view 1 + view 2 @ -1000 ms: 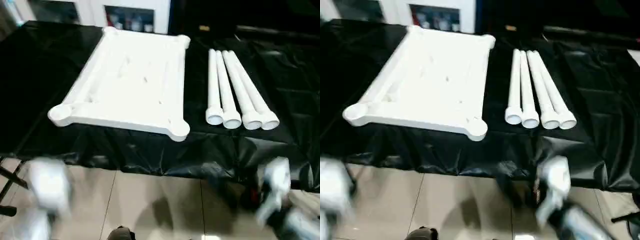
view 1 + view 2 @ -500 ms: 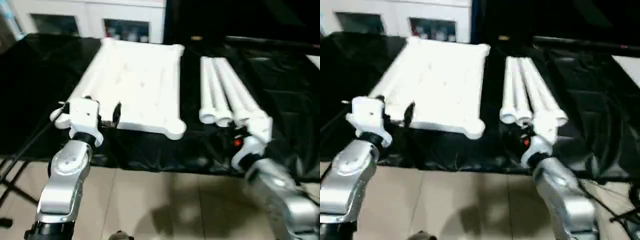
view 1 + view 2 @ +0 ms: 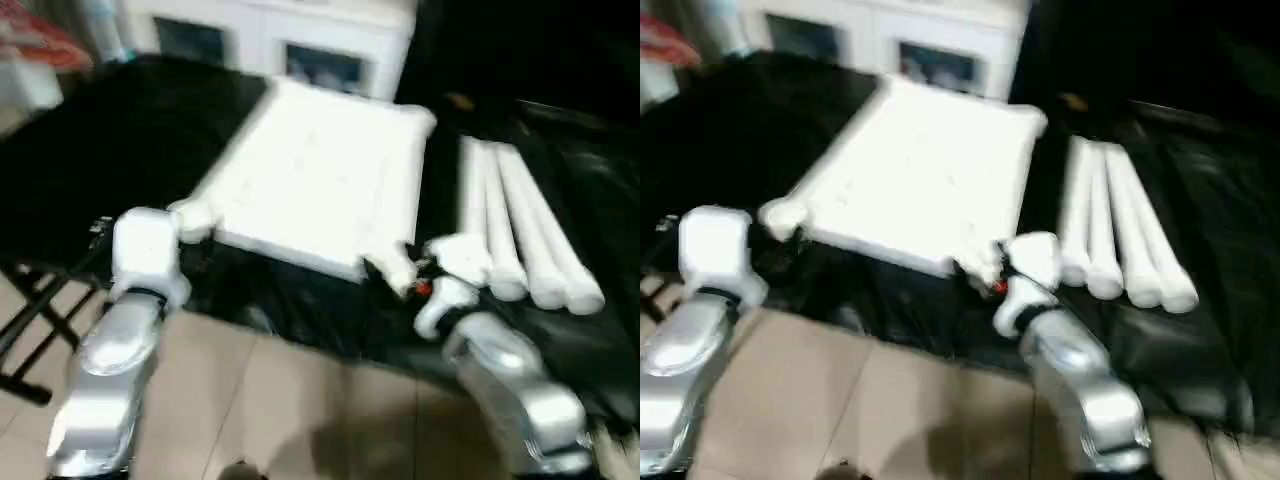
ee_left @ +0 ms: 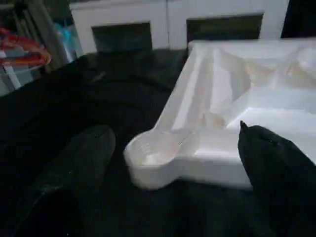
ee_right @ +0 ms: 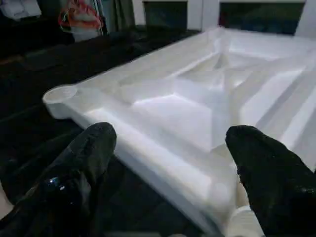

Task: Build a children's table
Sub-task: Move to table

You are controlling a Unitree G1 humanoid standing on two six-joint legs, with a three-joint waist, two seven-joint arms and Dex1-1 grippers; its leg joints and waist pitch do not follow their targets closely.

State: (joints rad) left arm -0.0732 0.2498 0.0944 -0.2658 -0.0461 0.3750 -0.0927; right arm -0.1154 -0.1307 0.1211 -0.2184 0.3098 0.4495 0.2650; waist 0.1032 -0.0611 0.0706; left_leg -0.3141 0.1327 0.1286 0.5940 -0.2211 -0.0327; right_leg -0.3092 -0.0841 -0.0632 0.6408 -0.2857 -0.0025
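The children's table lies in parts on a black-draped surface. Its white top [image 3: 320, 180] rests with the ribbed underside up, and four white tube legs [image 3: 520, 230] lie side by side to its right. My left gripper [image 4: 173, 131] is open, its two black fingers standing either side of the top's near-left corner socket [image 4: 148, 150] without touching it. My right gripper [image 5: 172, 131] is open too, at the top's near edge by the near-right corner socket [image 5: 242, 222], with nothing held. Both silver forearms [image 3: 110, 350] reach up from the near side.
The black cloth [image 3: 130, 150] hangs over the work surface's near edge above a tiled floor [image 3: 300, 400]. A white cabinet [image 3: 300, 40] stands behind. A black stand [image 3: 25, 330] is at the left, and red and white clutter [image 3: 35, 50] sits at the far left.
Both arms have come up from low at the picture's bottom to the table top's near edge, left toward the near-left corner, right toward the near-right. The camera has also shifted.
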